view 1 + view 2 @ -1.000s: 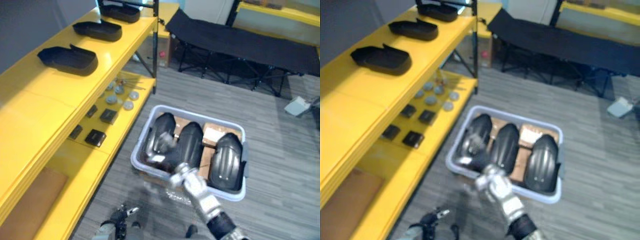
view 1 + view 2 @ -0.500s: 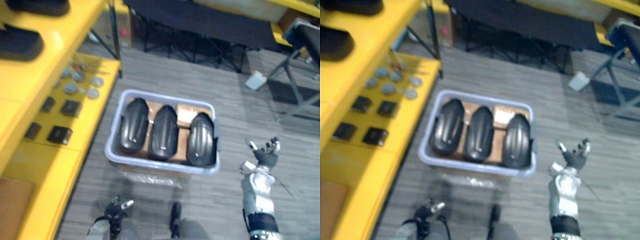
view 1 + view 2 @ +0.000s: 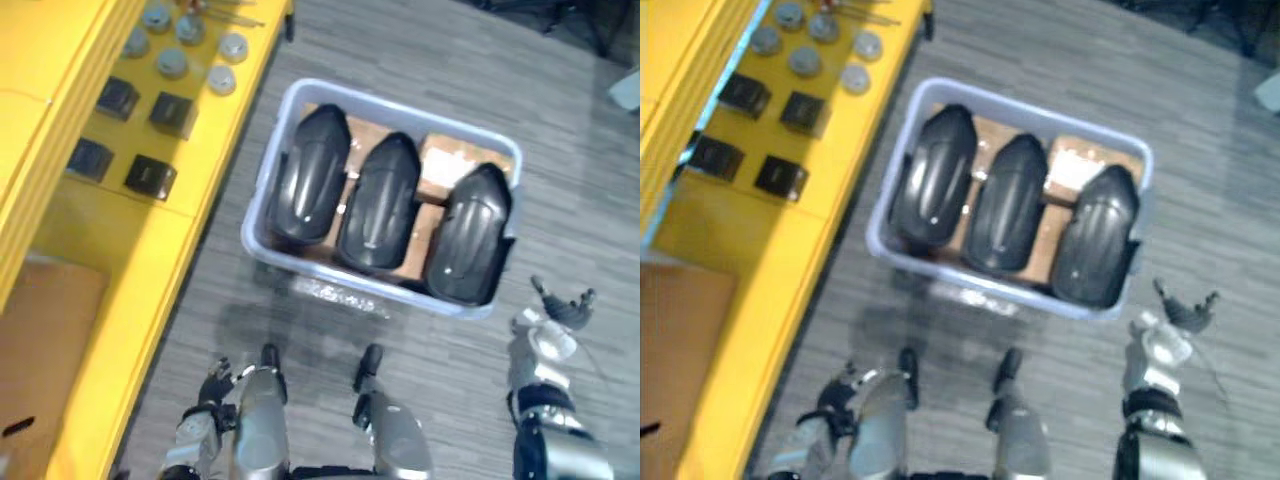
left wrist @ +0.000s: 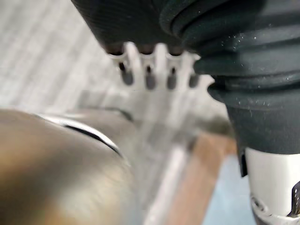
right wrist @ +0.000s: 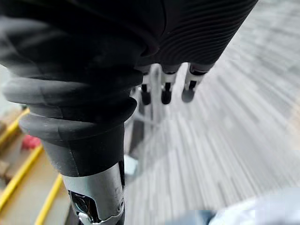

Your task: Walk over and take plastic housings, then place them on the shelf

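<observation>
Three black plastic housings lie side by side in a pale grey bin (image 3: 340,278) on the floor: a left one (image 3: 308,175), a middle one (image 3: 378,200) and a right one (image 3: 468,232). My right hand (image 3: 558,312) hangs open past the bin's near right corner, apart from it, fingers spread; its wrist view shows straight fingers (image 5: 166,91) over bare floor. Low at the left, my left hand (image 3: 215,385) is open and holds nothing, its fingers (image 4: 149,77) straight.
A yellow shelf (image 3: 120,260) runs along the left, close to the bin. On it lie small black boxes (image 3: 150,176) and grey discs (image 3: 172,65). A brown panel (image 3: 40,330) sits lower on the shelf. Cardboard (image 3: 450,165) lines the bin's bottom. Grey floor spreads right.
The camera has tipped down, so the bin sits higher and larger in view. My right hand left the bin's front edge a second ago and now hangs at its right.
</observation>
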`<state>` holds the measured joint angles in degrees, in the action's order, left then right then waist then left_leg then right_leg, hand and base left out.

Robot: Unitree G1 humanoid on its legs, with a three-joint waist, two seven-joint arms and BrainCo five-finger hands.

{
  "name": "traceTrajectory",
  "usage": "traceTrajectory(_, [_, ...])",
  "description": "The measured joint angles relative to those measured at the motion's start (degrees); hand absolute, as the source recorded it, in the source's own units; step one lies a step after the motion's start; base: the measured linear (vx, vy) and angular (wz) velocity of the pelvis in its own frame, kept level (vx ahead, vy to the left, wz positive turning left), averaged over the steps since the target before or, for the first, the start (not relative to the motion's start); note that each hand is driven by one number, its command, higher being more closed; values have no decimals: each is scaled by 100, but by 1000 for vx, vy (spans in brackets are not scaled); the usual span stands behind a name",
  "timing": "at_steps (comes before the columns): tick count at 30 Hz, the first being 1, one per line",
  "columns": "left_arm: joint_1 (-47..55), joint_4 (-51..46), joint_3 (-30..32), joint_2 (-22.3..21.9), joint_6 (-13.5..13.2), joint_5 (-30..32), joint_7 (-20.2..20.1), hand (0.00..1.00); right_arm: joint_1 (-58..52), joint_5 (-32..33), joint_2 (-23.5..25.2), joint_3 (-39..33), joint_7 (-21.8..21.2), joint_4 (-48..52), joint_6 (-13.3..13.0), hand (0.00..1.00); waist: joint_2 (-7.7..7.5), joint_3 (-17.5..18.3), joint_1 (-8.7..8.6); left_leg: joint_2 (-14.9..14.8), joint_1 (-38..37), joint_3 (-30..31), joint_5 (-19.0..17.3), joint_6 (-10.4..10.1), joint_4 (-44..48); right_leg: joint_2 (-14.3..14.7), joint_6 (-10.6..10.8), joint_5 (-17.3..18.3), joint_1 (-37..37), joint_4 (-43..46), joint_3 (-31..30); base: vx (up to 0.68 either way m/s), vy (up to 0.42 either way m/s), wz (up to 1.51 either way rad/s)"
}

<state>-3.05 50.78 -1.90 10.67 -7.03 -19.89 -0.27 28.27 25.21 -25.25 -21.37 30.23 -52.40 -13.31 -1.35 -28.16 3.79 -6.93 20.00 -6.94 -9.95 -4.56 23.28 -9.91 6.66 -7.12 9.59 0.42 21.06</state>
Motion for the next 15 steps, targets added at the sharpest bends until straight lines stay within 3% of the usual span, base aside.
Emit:
traceTrajectory(2, [-140, 60, -243, -3, 2, -40, -8, 0, 438, 3, -362, 17, 54, -296, 1, 0, 198, -118, 35, 23, 110, 155, 18, 29, 17, -25, -3, 4, 79, 190, 117, -61, 29, 31])
traceTrajectory(7, [-271, 187, -397, 7, 7, -232, -13, 0, 979, -15, -712, 325, 300, -614, 153, 0, 227, -134, 90, 223, 283, 323, 158, 123, -99, -203, -16, 22, 262, 365, 265, -58, 42, 24])
traceTrajectory(10, [-293, 184, -417, 11, 5, -236, -19, 0, 1257, -15, -893, 543, 353, -750, 410, 0, 230, -135, 171, 301, 442, 348, 160, 127, -104, -271, -18, 23, 430, 423, 266, -85, 50, 10])
traceTrajectory(15, [-336, 215, -607, 13, -7, -297, -20, 0, 1633, -10, -1161, 815, 201, -994, 829, 0, 366, -201, 177, 416, 511, 358, 191, 177, -101, -354, -18, 23, 475, 424, 260, -89, 29, 4])
